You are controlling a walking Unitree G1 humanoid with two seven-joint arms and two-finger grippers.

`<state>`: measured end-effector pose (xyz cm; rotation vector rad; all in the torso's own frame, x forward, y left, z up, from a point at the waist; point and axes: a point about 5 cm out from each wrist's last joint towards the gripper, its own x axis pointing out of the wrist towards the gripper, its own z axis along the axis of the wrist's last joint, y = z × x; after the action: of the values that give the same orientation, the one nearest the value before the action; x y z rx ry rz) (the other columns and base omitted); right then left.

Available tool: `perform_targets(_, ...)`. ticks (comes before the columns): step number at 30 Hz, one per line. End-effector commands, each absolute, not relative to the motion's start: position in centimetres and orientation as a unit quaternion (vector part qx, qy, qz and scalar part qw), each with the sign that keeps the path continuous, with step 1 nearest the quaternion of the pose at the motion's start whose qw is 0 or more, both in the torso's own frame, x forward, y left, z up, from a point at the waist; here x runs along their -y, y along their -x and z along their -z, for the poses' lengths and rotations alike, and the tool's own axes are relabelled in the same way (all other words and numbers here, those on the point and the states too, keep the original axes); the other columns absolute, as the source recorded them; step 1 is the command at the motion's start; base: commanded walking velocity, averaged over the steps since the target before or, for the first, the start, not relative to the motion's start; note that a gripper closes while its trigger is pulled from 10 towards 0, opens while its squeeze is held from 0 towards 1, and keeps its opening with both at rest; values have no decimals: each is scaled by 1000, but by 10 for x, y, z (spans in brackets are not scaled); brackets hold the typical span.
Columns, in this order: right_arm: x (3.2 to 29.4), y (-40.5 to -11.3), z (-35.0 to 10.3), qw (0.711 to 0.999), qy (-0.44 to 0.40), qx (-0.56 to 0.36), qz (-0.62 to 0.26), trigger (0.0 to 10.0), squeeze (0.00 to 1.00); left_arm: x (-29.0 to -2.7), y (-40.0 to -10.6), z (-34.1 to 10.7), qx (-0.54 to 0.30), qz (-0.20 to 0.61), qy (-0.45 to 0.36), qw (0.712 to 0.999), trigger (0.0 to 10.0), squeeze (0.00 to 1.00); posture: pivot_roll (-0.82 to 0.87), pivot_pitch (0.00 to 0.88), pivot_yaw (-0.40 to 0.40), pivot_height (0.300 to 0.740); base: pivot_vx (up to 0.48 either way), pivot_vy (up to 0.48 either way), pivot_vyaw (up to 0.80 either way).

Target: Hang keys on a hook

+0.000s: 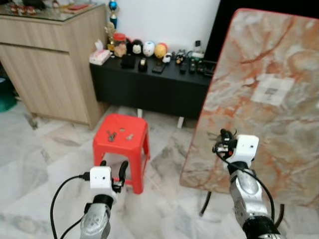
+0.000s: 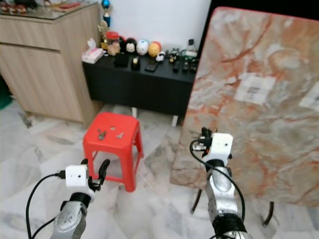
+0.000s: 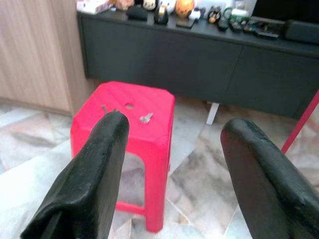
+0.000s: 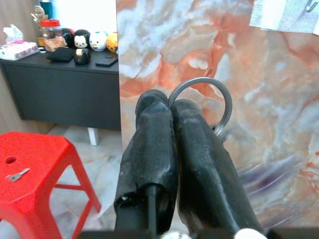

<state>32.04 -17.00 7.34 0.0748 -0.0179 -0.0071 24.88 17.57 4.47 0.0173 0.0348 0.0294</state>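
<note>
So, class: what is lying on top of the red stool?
On the red stool lie two small sets of keys, beside a round hole in the seat. In the left wrist view, a finger of the open left gripper partly covers one set.

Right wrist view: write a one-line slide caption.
Right gripper pinches a metal key ring in front of the upended marble tabletop, red stool off to the side.

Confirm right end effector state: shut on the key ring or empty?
Shut on it. The right end effector has both fingers pressed together, with the key ring pinched between their tips, before the marble panel.
</note>
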Motion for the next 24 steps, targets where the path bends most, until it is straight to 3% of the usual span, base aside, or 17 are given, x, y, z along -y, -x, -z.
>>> perform_targets(1, 171, -325, -82, 999, -36, 23, 4, 10000, 0, -175, -250, -46, -16, -13, -5, 1000, 10000, 0, 55, 0, -115, 740, 0, 0, 0)
perform_targets(24, 176, -326, -82, 998, -47, 26, 38, 10000, 0, -173, -252, -48, -12, 6, -9, 1000, 10000, 0, 61, 0, -101, 740, 0, 0, 0)
